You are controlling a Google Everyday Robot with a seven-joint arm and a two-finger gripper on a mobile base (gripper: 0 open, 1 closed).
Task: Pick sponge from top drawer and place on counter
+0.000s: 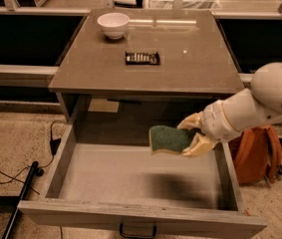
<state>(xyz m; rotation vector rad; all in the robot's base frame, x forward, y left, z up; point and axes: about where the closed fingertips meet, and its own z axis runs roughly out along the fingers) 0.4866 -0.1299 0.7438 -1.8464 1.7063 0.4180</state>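
Observation:
The sponge point(168, 139), dark green on top with a yellow edge below, hangs in the air above the open top drawer point(130, 178). My gripper point(189, 136) reaches in from the right and is shut on the sponge's right end, one pale finger point(190, 121) above and one below. The sponge is clear of the drawer's pale floor and casts a shadow on it. It sits just below the front edge of the grey-brown counter point(190, 68), which lies behind and above it.
A white bowl point(113, 24) stands at the counter's back left. A flat black remote-like object point(142, 58) lies near the counter's middle. An orange bag point(257, 156) leans on the floor right of the drawer. Cables and a dark pole point(21, 198) lie left.

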